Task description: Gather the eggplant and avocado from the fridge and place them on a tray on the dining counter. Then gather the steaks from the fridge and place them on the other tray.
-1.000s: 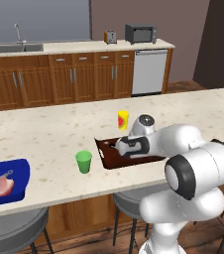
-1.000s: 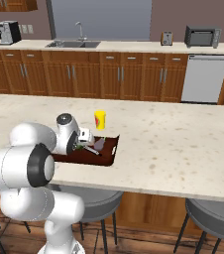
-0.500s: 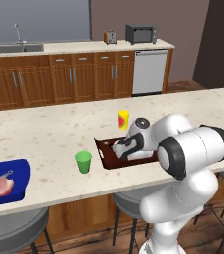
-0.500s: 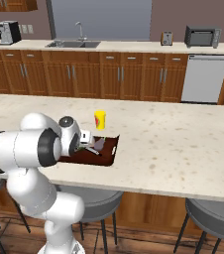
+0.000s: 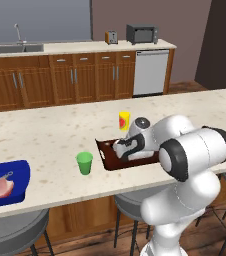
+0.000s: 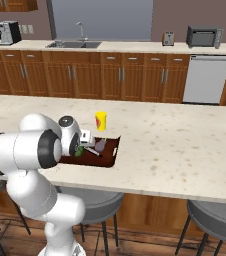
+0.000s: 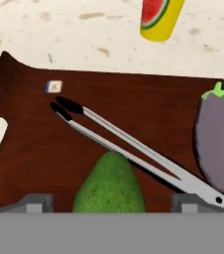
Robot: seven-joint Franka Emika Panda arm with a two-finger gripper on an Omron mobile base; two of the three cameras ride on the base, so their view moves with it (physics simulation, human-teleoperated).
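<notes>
The green avocado (image 7: 109, 186) lies on the dark brown tray (image 7: 29, 149), with space on both sides between it and my gripper's (image 7: 114, 201) wide-open fingers. The purple eggplant (image 7: 217, 141) rests at the tray's right side. From the left base view, the gripper (image 5: 127, 146) hangs low over the tray (image 5: 107, 159) on the dining counter (image 5: 45, 135). The right base view shows the avocado (image 6: 79, 150) and eggplant (image 6: 100, 145) beside the hand. A pale pink steak (image 5: 0, 186) lies in the blue tray (image 5: 10, 192) at the far left. The fridge is out of view.
Metal tongs (image 7: 134, 146) lie slantwise across the brown tray between avocado and eggplant. A yellow can (image 5: 124, 120) stands just behind the tray and a green cup (image 5: 84, 163) to its left. Grey stools (image 5: 15, 235) stand below the counter's near edge.
The jaws have spread apart and let go of the avocado, which now lies on the brown tray. The arm's elbow has swung a little; the hand stays over the tray.
</notes>
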